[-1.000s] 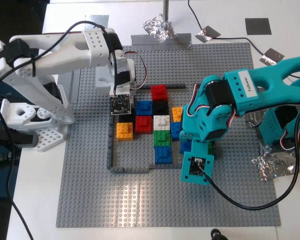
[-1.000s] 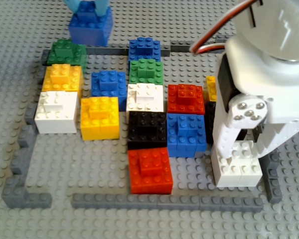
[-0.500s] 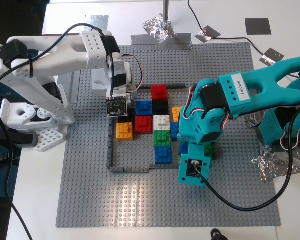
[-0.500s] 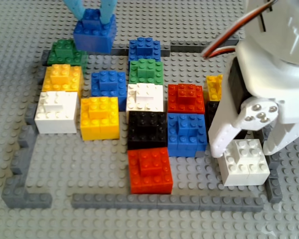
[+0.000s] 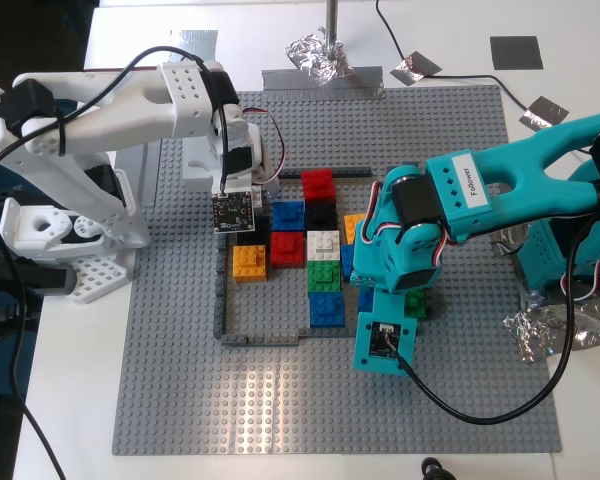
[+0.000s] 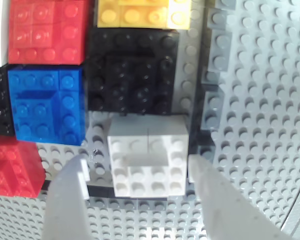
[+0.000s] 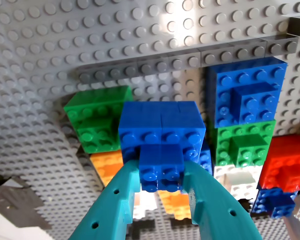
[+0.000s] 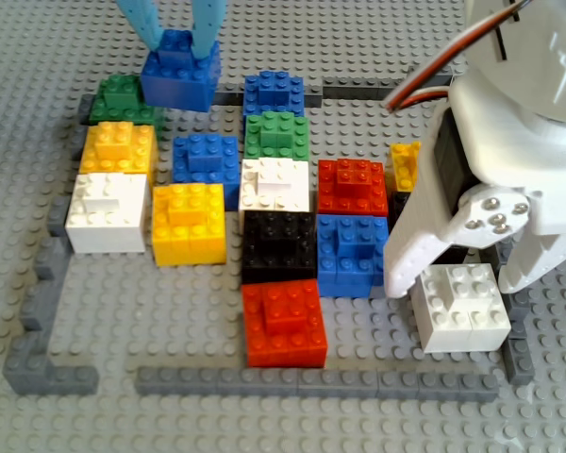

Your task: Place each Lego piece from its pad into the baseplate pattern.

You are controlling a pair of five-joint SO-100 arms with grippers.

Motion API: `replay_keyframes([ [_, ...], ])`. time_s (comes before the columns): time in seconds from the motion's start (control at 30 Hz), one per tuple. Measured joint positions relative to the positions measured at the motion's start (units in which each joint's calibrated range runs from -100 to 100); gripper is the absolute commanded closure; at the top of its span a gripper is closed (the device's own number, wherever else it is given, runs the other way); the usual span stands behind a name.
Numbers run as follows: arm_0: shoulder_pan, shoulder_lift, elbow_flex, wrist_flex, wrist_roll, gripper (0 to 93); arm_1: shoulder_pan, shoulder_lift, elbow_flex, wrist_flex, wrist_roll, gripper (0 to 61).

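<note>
1. My first gripper (image 7: 160,187) is clamped on the top knob of the blue brick (image 7: 161,131). The brick hangs over the grey plate (image 5: 280,410) just inside the frame (image 8: 264,380), beside the green brick (image 7: 97,117). Best lowered level, studs aligned.
2. My second gripper (image 6: 137,192) stands spread around the white brick (image 6: 147,155), which sits in a frame corner.
3. Both bricks are square, studs up, with no long axis.
</note>
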Motion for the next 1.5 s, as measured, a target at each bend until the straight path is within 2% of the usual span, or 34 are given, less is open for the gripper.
replay_keyframes([
  [0.3,0.0,0.3,0.0,-1.7,0.0,89.3,-0.4,-3.7,-3.4,7.5,0.5,34.9],
  [0.37,0.0,0.3,0.0,-1.7,0.0,89.3,-0.4,-5.4,-7.4,10.9,1.4,38.4],
  [0.43,0.0,0.3,0.0,-1.7,0.0,89.3,-0.5,-6.6,-9.7,12.8,2.1,45.5],
  [0.47,0.0,0.3,0.0,-1.7,0.0,89.3,-1.1,-7.1,-11.3,14.0,2.7,51.2],
  [0.73,-1.6,0.3,0.0,-2.2,0.0,89.3,-9.9,-8.5,-26.6,24.1,8.3,61.2],
  [0.8,-1.8,0.4,0.0,-2.7,0.2,89.3,-14.0,-8.5,-28.9,26.9,9.6,61.2],
  [1.0,-1.8,2.6,0.1,-3.7,1.3,89.3,-23.0,-8.5,-30.3,29.0,9.9,61.2],
  [1.17,-1.6,2.9,0.1,-4.1,2.8,89.3,-32.5,-6.5,-33.7,30.5,12.0,61.2],
  [1.5,-0.6,3.0,1.1,-4.8,4.2,89.2,-38.7,-5.6,-37.7,30.6,13.6,61.2],
])
